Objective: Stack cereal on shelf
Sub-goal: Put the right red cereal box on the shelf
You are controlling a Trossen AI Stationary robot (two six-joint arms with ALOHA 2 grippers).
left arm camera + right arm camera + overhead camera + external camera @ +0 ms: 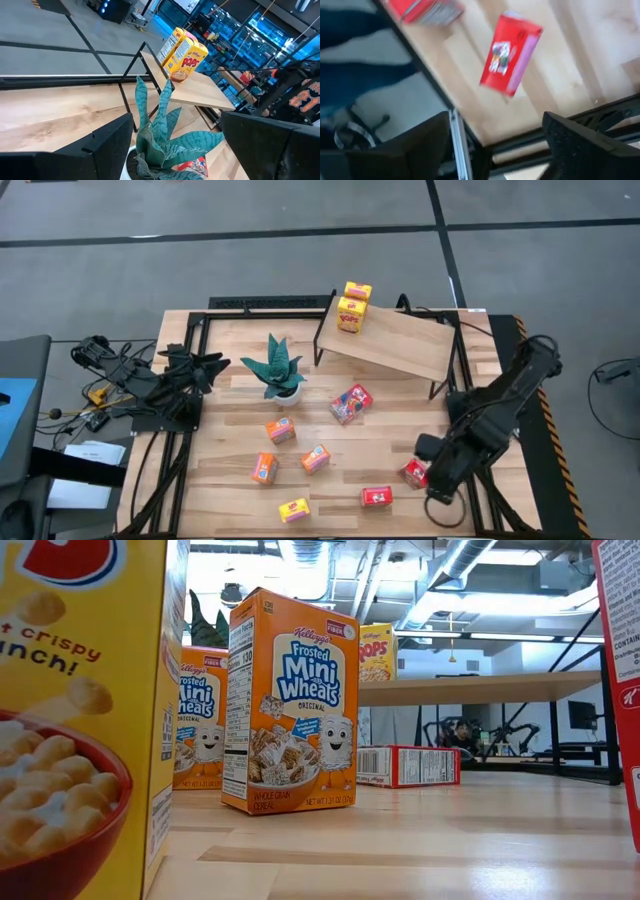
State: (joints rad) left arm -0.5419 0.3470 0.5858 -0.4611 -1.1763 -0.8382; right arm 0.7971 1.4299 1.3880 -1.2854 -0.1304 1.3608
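Yellow box (75,730) looms closest in the low view. Right hand (432,480) spread, hovering beside a red box (415,472) near the bench's right front corner; pickup step likely. Next: close on it, carry to shelf (395,340), where two yellow boxes (352,307) stand. Left hand (205,368) spread, waiting by the plant (276,368).

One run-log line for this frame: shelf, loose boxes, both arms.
shelf: two yellow boxes at its corner | table: seven boxes loose | right gripper: open, over red box at right edge | left gripper: open, beside plant
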